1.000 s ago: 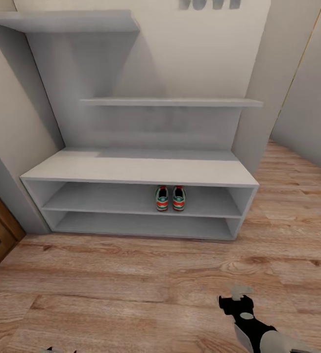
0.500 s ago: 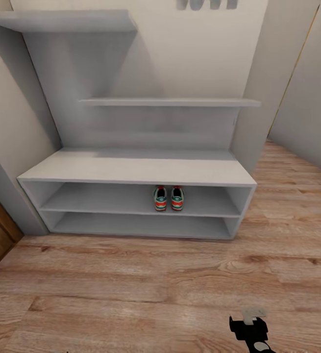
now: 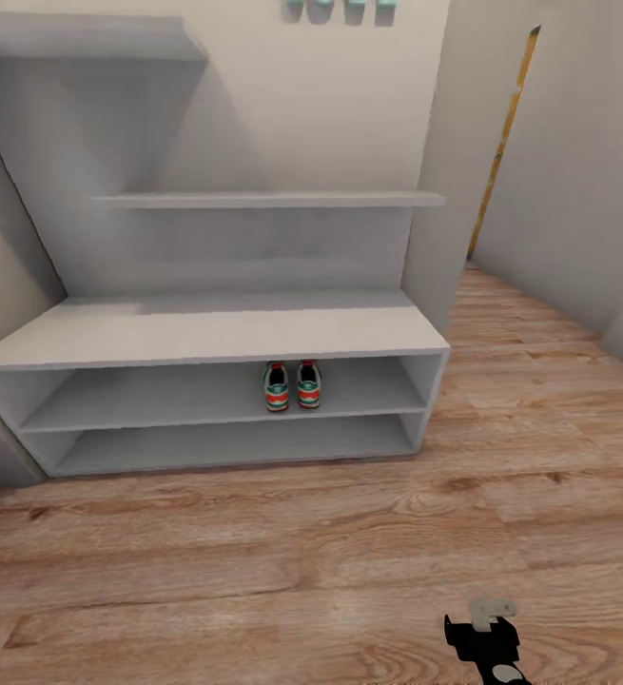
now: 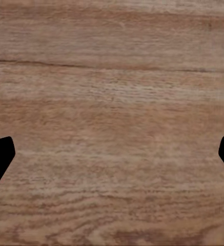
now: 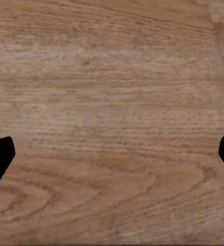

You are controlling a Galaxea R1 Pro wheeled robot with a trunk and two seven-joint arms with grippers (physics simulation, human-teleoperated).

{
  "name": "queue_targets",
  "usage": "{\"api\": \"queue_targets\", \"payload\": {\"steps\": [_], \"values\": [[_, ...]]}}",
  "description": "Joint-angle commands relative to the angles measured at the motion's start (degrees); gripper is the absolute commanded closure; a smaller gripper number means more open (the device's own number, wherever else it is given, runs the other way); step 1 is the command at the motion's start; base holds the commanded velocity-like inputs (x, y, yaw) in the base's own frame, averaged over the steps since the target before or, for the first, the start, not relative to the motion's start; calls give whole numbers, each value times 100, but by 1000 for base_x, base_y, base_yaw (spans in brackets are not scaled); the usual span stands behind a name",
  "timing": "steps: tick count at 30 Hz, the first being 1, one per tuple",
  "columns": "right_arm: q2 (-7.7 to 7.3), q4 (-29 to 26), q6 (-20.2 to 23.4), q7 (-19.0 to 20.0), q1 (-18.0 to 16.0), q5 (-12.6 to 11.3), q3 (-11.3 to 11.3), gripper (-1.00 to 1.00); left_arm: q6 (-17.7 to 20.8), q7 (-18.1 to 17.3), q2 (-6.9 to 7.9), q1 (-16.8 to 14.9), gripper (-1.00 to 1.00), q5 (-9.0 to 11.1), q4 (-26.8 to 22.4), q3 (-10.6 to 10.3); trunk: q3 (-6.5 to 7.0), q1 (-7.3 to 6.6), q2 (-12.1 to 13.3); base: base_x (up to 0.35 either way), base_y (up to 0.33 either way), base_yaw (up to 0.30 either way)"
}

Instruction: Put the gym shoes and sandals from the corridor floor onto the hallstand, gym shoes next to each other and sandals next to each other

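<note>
Two gym shoes (image 3: 292, 385) stood side by side on the upper shelf of the shoe rack (image 3: 206, 333), toes pointing out. Both claws, left (image 4: 112, 154) and right (image 5: 112, 154), were spread wide over bare wooden floor (image 3: 254, 571), fingertips cut off at the frame edges

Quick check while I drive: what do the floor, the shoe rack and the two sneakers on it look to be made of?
Corridor floor: wood-plank laminate by the look, matte, with printed-looking grain and knots.
Hallstand: flat white-grey boards, probably painted or laminated panel; smooth, no grain.
Gym shoes, on the upper shelf tier: pale uppers with green and red-orange patches; too small here to tell leather from synthetic.
</note>
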Motion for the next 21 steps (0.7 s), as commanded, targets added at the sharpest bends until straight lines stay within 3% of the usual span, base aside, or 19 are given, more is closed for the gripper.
{"api": "queue_targets", "payload": {"steps": [1,21], "values": [[1,9,-19,-17,-5,60,-48,-100,-12,-46,-2,-4,-100,-21,11,47,-2,-1,-2,0,0,-294],[18,13,-11,-14,2,66,-48,-100,-21,-46,1,-10,-100,-21,113,44,34,-1,-2,0,0,-299]]}}
